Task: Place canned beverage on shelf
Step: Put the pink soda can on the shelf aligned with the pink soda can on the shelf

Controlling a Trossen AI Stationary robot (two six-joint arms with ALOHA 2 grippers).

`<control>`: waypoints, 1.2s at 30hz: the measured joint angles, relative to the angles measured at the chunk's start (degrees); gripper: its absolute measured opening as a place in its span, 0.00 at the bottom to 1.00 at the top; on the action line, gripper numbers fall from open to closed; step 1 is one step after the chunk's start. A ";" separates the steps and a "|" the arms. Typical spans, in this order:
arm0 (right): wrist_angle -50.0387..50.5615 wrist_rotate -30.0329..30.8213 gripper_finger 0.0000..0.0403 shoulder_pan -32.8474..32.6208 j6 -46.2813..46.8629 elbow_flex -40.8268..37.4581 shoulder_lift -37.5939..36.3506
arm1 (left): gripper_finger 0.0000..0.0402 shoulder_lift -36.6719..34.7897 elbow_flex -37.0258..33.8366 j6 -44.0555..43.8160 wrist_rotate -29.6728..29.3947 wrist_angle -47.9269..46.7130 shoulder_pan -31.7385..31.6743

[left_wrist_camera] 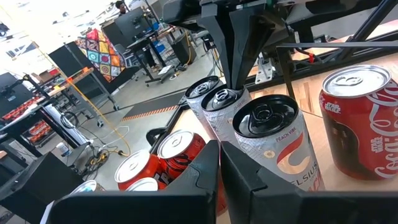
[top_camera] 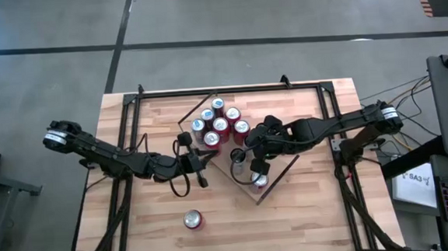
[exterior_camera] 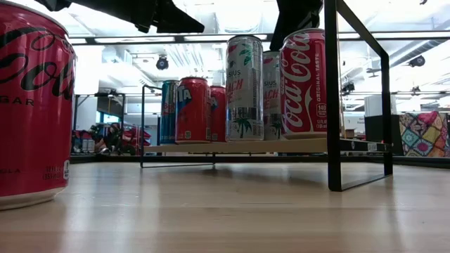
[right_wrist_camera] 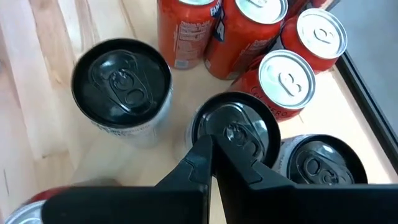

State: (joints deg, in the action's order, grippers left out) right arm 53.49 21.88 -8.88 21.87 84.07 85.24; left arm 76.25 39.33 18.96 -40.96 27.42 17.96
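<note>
The shelf (top_camera: 289,165) is a light-wood board on the tabletop; its edge shows in the low view (exterior_camera: 281,145). On it stand several red cans (top_camera: 220,126) and three silver cans with black lids. My right gripper (right_wrist_camera: 212,155) is shut, pointing down at the middle silver can (right_wrist_camera: 235,134), which also shows in the left wrist view (left_wrist_camera: 224,99). My left gripper (left_wrist_camera: 221,169) is shut and empty, just left of the shelf (top_camera: 201,161). One red can (top_camera: 192,219) stands alone on the table near its front edge, large in the low view (exterior_camera: 31,105). My right gripper sets its shut fingertips (left_wrist_camera: 238,62) on the black lid (right_wrist_camera: 245,127) of the middle silver can, near the lid's edge. The fingers come from above, pointing down. The can stands upright on the shelf.
A red Coca-Cola can (left_wrist_camera: 360,124) and a Celsius can (left_wrist_camera: 280,143) stand close to the touched can. A black metal frame (exterior_camera: 334,91) rises over the shelf. Bare tabletop (top_camera: 307,214) lies toward the near edge, right of the lone can.
</note>
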 joint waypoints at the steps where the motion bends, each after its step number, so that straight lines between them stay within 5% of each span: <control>1: 0.27 0.01 0.02 0.00 0.03 0.00 -0.07 | 0.00 0.00 0.00 0.00 0.00 -0.01 0.02; 27: -6.03 -0.88 0.02 -0.11 -2.14 -0.19 0.48 | 0.00 0.00 -0.02 0.02 0.01 0.02 0.02; 36: 8.84 -3.82 0.02 -0.76 1.04 5.52 -0.36 | 0.00 0.00 -0.02 0.02 0.01 0.02 0.02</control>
State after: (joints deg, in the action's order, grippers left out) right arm 62.33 18.06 -9.65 22.90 89.59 84.88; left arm 76.25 39.31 18.98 -40.95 27.44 17.98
